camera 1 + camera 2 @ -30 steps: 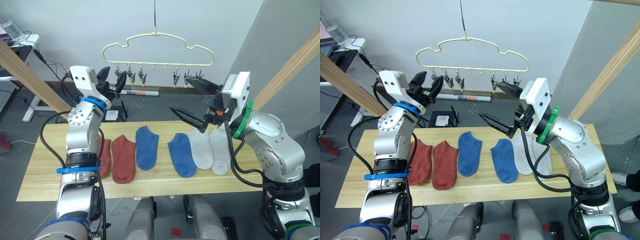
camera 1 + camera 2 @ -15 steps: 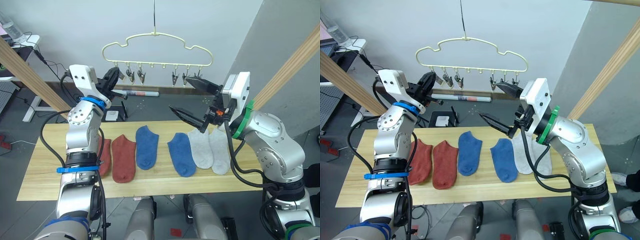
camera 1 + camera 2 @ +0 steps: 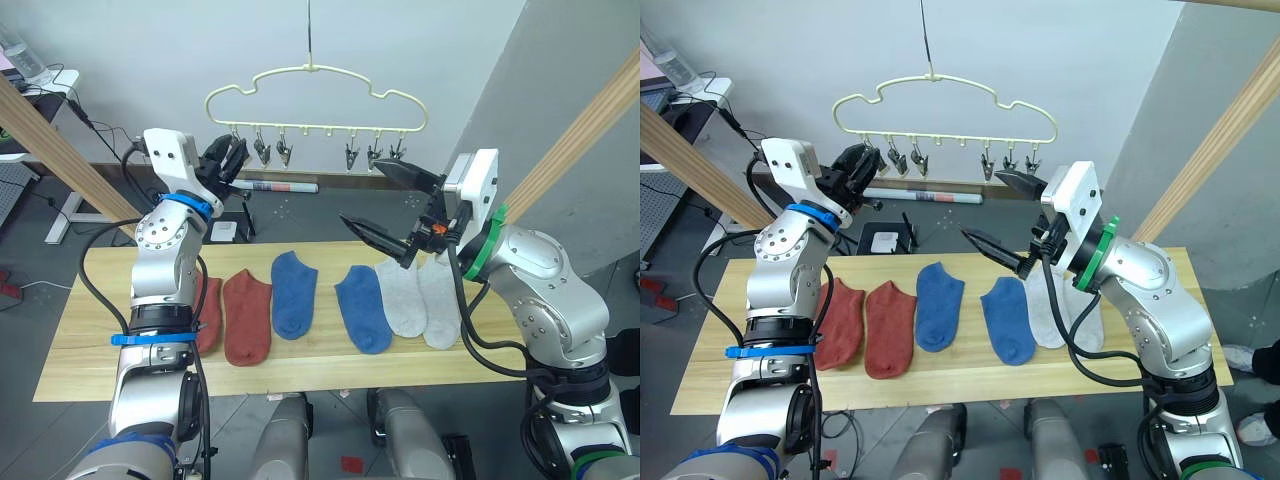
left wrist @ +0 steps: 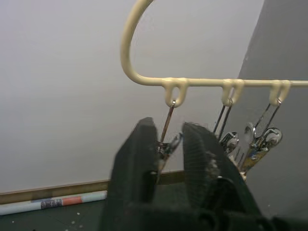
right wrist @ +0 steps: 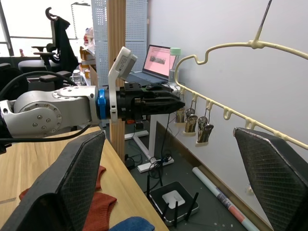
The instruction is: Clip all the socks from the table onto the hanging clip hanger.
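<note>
Gripping the end clip (image 4: pixel 166 147) of the hanger (image 3: pixel 316 88), the left gripper (image 4: pixel 166 154) is closed on it. Right gripper (image 3: pixel 390 205) hangs wide open above six socks (image 3: pixel 294 293) lying on the table (image 3: pixel 80 340).

head stereo: high, fwd-down, whole table (image 3: pixel 60 340) | L wrist: close on clip hanger (image 4: pixel 144 72) | R wrist: facing hanger too

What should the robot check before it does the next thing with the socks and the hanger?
1. Six socks lie flat on the table: ok.
2. Hanger hangs with its clips bare: ok.
3. Left pincer closed around the end clip: ok.
4. Right pincer wide open: ok.
5. Right pincer holds a sock: not ok.
6. Clip squeezed open: cannot tell.
</note>
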Robot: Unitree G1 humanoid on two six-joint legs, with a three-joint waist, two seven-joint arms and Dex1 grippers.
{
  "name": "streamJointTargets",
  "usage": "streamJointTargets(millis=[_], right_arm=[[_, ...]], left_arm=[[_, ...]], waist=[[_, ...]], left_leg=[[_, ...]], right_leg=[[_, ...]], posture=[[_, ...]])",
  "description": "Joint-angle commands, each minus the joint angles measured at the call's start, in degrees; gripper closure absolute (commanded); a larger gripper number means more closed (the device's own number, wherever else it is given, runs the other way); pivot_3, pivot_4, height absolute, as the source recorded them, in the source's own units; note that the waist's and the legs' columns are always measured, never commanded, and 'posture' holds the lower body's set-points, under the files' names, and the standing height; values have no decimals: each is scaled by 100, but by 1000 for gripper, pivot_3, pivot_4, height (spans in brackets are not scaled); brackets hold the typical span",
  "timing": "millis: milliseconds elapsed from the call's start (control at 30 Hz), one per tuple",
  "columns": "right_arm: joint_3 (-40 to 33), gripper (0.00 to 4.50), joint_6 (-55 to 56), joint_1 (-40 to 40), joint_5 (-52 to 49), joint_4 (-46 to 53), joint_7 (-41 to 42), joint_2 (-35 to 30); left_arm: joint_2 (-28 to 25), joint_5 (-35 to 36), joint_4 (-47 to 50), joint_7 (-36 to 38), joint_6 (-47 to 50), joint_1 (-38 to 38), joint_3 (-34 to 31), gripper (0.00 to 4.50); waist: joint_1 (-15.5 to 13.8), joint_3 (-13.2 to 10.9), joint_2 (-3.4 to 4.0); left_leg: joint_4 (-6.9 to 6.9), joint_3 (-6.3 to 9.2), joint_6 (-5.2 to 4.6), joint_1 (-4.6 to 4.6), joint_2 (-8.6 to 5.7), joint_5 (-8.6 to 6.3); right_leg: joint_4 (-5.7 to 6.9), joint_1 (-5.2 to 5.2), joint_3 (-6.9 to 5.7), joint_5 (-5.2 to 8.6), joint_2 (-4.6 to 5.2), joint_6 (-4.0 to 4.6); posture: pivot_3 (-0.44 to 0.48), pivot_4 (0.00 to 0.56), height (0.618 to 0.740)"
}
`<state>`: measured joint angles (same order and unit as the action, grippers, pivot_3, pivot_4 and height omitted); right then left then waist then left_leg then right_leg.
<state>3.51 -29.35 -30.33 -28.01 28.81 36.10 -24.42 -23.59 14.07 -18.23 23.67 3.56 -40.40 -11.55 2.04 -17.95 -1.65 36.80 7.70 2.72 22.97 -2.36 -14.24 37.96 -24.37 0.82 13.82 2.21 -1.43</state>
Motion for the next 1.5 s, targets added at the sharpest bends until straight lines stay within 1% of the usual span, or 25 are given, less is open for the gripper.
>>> streamJointTargets(millis=[33, 67, 367, 1033, 1133, 1267, 1300, 1433, 1500], right_arm=[[-37, 0, 56, 22, -12, 204, -14, -39], [-37, 0, 52, 24, -15, 201, -9, -43], [-50, 0, 26, 3, -33, 200, -22, -51], [-51, 0, 20, 27, -38, 186, -23, -54], [-59, 0, -5, 41, -61, 208, -29, -54], [-41, 0, 10, 43, -50, 199, -24, -48], [-37, 0, 13, 43, -48, 195, -25, -42], [-19, 0, 9, 57, -53, 207, -26, -31], [-9, 0, 18, 66, -43, 200, -21, -31]], left_arm=[[-70, -25, 171, -42, -71, -56, -51, 2136], [-72, -13, 167, -33, -56, -43, -52, 1869], [42, 262, 186, 27, 218, -16, -115, 1869], [-17, 138, 14, 50, -61, -127, -111, 1869], [-5, 166, 28, 80, -89, -144, -117, 2485], [-9, 147, 21, 80, -150, -139, -114, 3669], [-8, 156, 28, 88, -154, -136, -112, 3902], [-17, 176, 70, 97, -124, -111, -115, 4466], [-20, 175, 82, 95, -122, -103, -115, 4492]], waist=[[0, 0, 0], [0, -1, 0], [0, -20, -2], [-2, -71, -11], [-4, -71, -11], [-4, -73, -12], [-4, -74, -13], [-4, -76, -14], [-4, -76, -14]], left_leg=[[0, 0, 0, 0, 0, 0], [0, 0, 0, 0, 0, 0], [0, 0, -1, 1, 0, 0], [-1, 1, 0, 2, 0, 0], [-1, 2, 0, 3, 0, 0], [-1, 1, 0, 3, 0, 0], [-2, 1, 0, 3, 0, 0], [-1, 2, 0, 3, 0, 0], [-2, 1, 0, 3, 0, 0]], right_leg=[[0, 0, 0, 0, 0, 0], [0, 0, 0, 0, 0, 0], [-1, 0, 0, 0, 0, -1], [-3, 0, 0, 0, 0, -1], [-4, 0, 0, 1, 0, -1], [-4, 0, 0, 1, 1, -1], [-4, 0, 0, 1, 1, -1], [-4, 0, 0, 1, 0, -1], [-5, 0, 0, 1, 0, -1]], posture=[[-35, 346, 740], [-35, 348, 740], [-37, 351, 740], [-30, 357, 740], [-30, 356, 740], [-29, 359, 740], [-29, 359, 740], [-24, 358, 740], [-24, 358, 740]])
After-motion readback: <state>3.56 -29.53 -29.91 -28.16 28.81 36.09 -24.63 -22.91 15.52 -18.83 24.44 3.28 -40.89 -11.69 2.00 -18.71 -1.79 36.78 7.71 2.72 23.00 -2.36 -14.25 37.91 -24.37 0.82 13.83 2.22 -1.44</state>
